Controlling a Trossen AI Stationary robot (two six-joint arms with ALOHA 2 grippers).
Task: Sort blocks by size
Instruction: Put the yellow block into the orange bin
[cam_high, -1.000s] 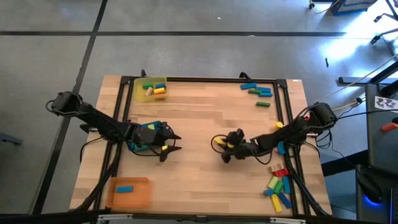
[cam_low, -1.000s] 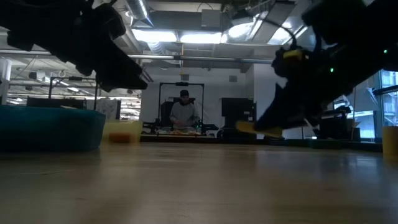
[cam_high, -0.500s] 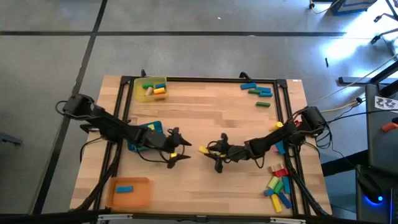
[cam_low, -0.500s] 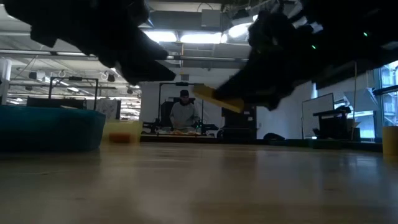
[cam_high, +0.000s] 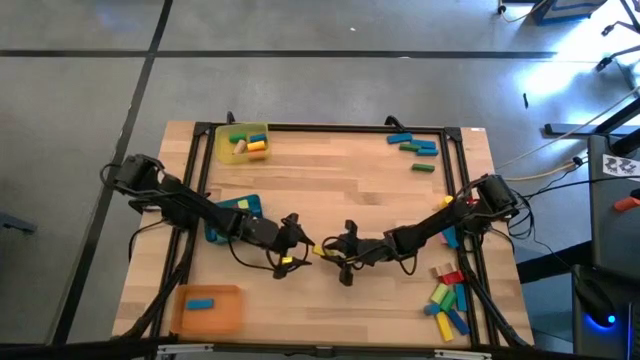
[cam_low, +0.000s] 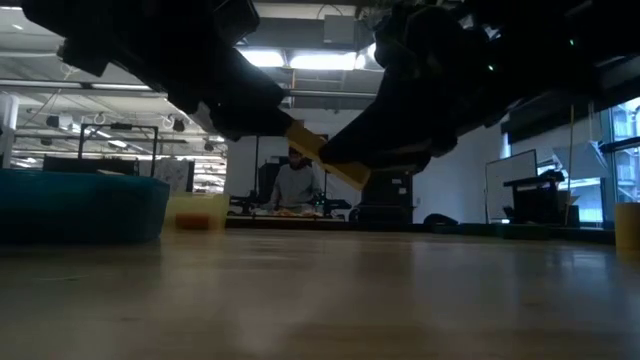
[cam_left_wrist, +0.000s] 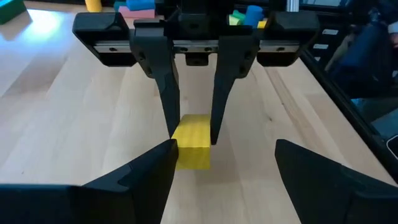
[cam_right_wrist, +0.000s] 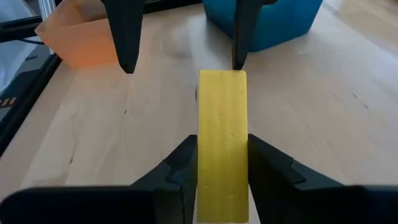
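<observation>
A long yellow block (cam_high: 322, 250) hangs above the table's middle, and my right gripper (cam_high: 340, 252) is shut on it. My left gripper (cam_high: 295, 247) faces it from the table's left and is open. The block's free end (cam_right_wrist: 222, 78) lies about level with the left fingertips (cam_right_wrist: 239, 59), close to one of them; I cannot tell whether they touch. More blocks lie at the far right (cam_high: 415, 150) and the near right (cam_high: 448, 300). My right gripper pinches the yellow block's two long sides (cam_right_wrist: 205, 168) between its two fingers, at the end nearer the wrist. The fingers come from the table's right, slanting slightly down, and lie along the block. The block (cam_low: 325, 160) is lifted clear and tilted, its free end toward the left gripper.
A yellow tray (cam_high: 243, 143) with several blocks stands at the far left. A blue tray (cam_high: 232, 215) sits under the left arm, and an orange tray (cam_high: 208, 308) with a blue block is at the near left. A black frame rims the table. A person stands in the room behind.
Both grippers have moved toward each other, to the table's middle. The right one has carried the yellow block toward the table's left and rolled, so the block now tilts. The block's free end has come up to the left fingertips.
</observation>
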